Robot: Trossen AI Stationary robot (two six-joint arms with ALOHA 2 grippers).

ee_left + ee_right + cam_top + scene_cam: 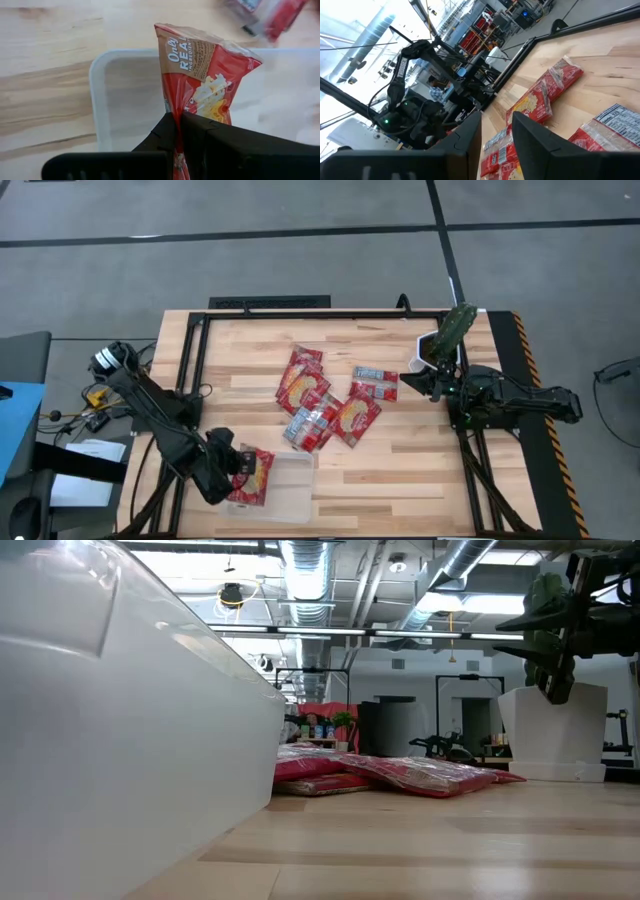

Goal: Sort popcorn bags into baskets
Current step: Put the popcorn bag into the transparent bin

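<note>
My left gripper [232,465] is shut on one red and cream popcorn bag [254,476], over the left end of the clear plastic tray [292,498] near the table's near edge. In the left wrist view the bag [202,75] reaches out past my fingers above the tray's rim [98,95]. Several more bags [325,402] lie flat in a loose cluster at the table's middle, also seen in the low view [400,775]. My right gripper [497,137] is open and hovers right of the cluster, touching nothing. My left gripper pinches the popcorn bag between its two fingers [165,135] at the bag's end [178,131] nearest the table's left side. The fingers come from the left, slanting down. The bag sticks out ahead of them over the tray; whether its free end [235,52] touches the tray I cannot tell.
A white bowl with a green object [447,338] stands at the far right, just behind the right arm [500,398]. A black frame [300,313] borders the table. The tray's wall [120,740] fills the low view's left side. Bare wood lies between tray and cluster.
</note>
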